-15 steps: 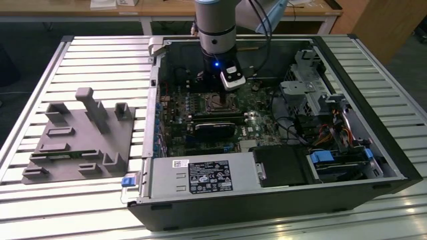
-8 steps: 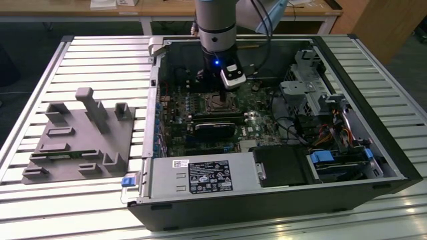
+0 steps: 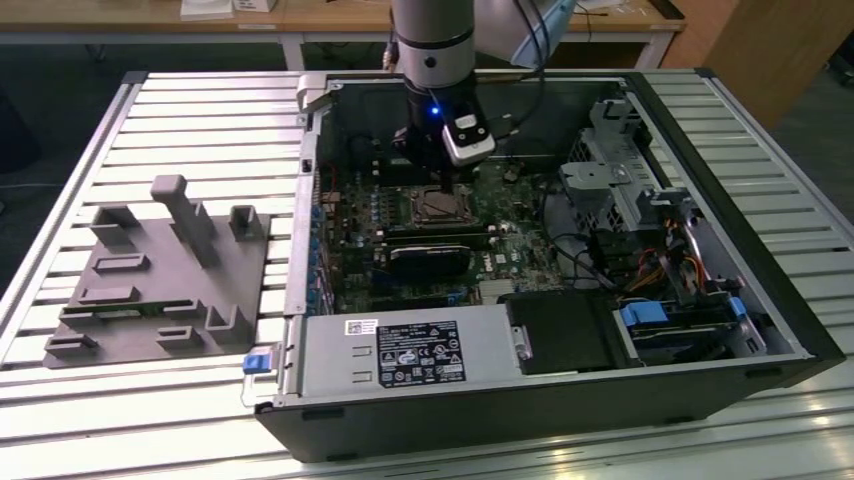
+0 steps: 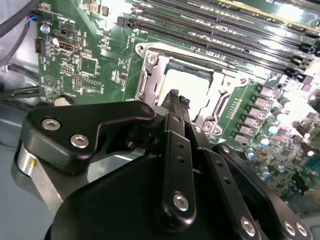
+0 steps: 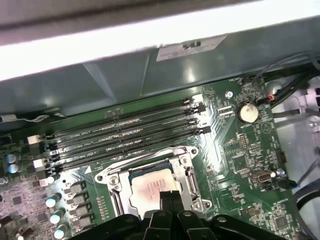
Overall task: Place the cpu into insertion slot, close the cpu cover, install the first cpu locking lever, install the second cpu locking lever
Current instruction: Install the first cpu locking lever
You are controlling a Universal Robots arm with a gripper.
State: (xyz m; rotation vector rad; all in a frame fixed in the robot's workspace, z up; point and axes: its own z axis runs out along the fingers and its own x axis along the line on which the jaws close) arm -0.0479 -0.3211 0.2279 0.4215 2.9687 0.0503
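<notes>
- The arm (image 3: pixel 431 40) stands nearly upright over the open computer case (image 3: pixel 561 250), its wrist pointing straight down into the case in the exterior view.
- The pincer (image 4: pixel 177 98) hangs just above the chip socket (image 5: pixel 155 182); its two black fingers (image 4: pixel 173 95) are pressed together, tips side by side, and hold nothing.
- Directly under the fingertips lies the chip (image 5: pixel 150 189), a pale grey square seated flat in the socket.
- Around the chip sits the metal frame cover (image 4: pixel 150 75), lying down over the socket edges, with the chip showing through its open centre.
- Beyond the pincer, past the socket, run four long memory slots (image 5: pixel 125 135) on the green board (image 4: pixel 85 65).
- In both wrist views the pincer's own black body hides the near part of the socket, so I cannot tell how the locking levers stand.
- Off to the side of the case, well apart from the pincer, a grey holder block (image 3: pixel 160 270) rests on the slatted table (image 3: pixel 200 110).
</notes>
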